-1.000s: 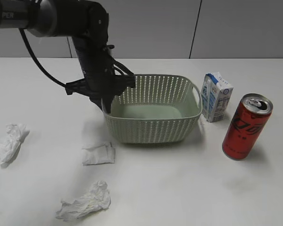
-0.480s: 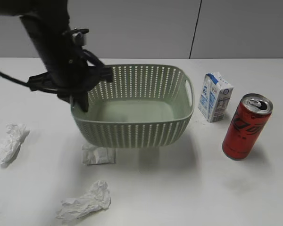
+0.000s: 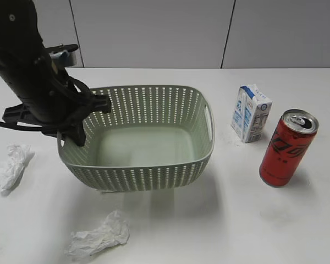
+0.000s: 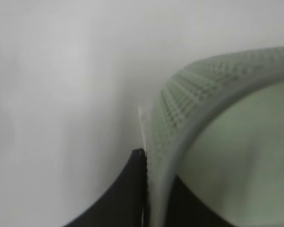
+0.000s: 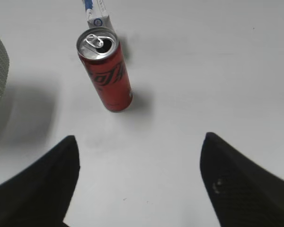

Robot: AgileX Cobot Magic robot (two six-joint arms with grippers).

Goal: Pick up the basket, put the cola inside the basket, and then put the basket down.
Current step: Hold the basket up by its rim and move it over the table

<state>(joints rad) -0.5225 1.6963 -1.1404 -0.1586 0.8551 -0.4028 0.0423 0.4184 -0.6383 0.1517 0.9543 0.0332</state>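
Green basket (image 3: 148,144) pinched by left fingers (image 3: 77,135); one cola (image 3: 287,147); right fingers (image 5: 206,184) wide.

The left black pincer (image 3: 77,135), hanging from a dark arm angled down from the upper left, is clamped on the left rim of the pale sage-green perforated plastic basket (image 3: 148,146), while the right black pincer (image 5: 139,182) hovers spread wide, holding nothing.

A white tabletop (image 3: 220,231) filled the lower frame; behind it, across the top, stood a grey panelled wall (image 3: 154,33) with dark vertical seams.
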